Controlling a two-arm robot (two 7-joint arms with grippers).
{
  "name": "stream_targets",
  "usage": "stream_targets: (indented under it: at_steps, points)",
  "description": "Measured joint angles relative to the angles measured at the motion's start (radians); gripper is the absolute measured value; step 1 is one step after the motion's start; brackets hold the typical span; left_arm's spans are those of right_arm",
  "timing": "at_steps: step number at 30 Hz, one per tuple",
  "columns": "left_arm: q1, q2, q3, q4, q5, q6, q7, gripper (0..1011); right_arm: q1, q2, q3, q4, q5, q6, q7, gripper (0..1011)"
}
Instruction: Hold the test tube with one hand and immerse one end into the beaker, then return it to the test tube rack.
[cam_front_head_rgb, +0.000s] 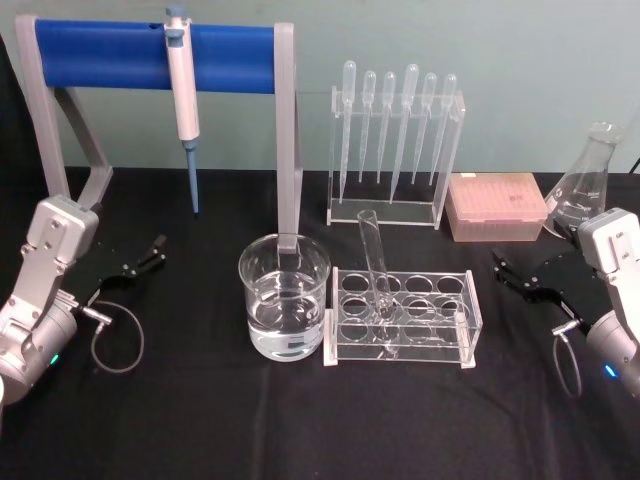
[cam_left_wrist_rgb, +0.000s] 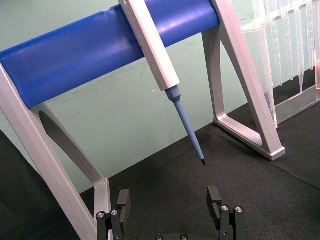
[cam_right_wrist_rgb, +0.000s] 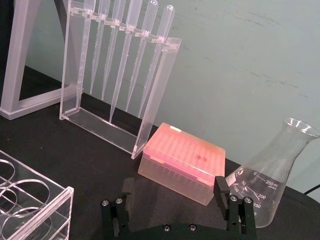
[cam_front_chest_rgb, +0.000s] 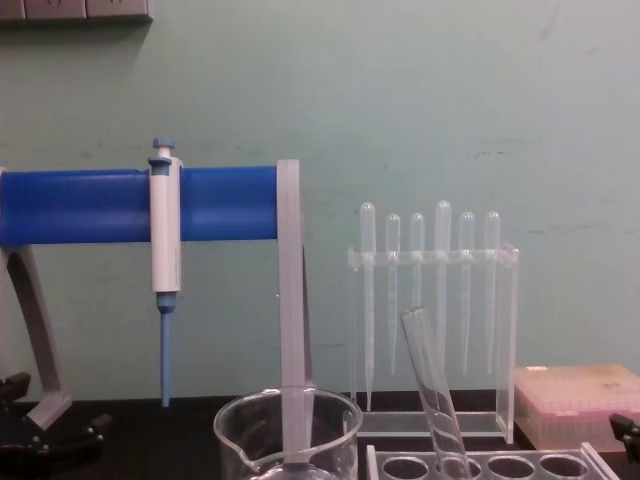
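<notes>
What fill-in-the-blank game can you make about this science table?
The test tube leans in the clear ____.
The beaker stands on the test tube's ____ side.
The left gripper and right gripper are both ____.
The pipette stand holds ____ plastic pipettes.
Missing words: rack, left, open, six.
</notes>
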Motion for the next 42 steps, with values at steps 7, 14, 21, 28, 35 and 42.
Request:
stream_targets:
  at_steps: [7,14,21,28,35,42]
  points:
    - [0.0,0.0,0.0,0.0,0.0,0.0,0.0,1000,0.0,0.0,0.0,0.0,0.0,0.0,0.0,1002]
    - [0.0,0.0,0.0,0.0,0.0,0.0,0.0,1000,-0.078,0.044,0.044,-0.113,-0.001,0.006,-0.001,1002]
    - [0.0,0.0,0.0,0.0,0.0,0.0,0.0,1000,-0.182,0.1,0.093,-0.277,0.052,0.048,0.027,1002]
    - [0.0,0.0,0.0,0.0,0.0,0.0,0.0,1000,-0.171,0.112,0.079,-0.345,0.154,0.093,0.202,1002]
    - [0.0,0.0,0.0,0.0,0.0,0.0,0.0,1000,-0.062,0.056,0.008,-0.309,0.162,0.151,0.34,1002]
    - [0.0,0.0,0.0,0.0,0.0,0.0,0.0,1000,0.066,-0.028,-0.047,-0.22,0.145,0.241,0.42,1002]
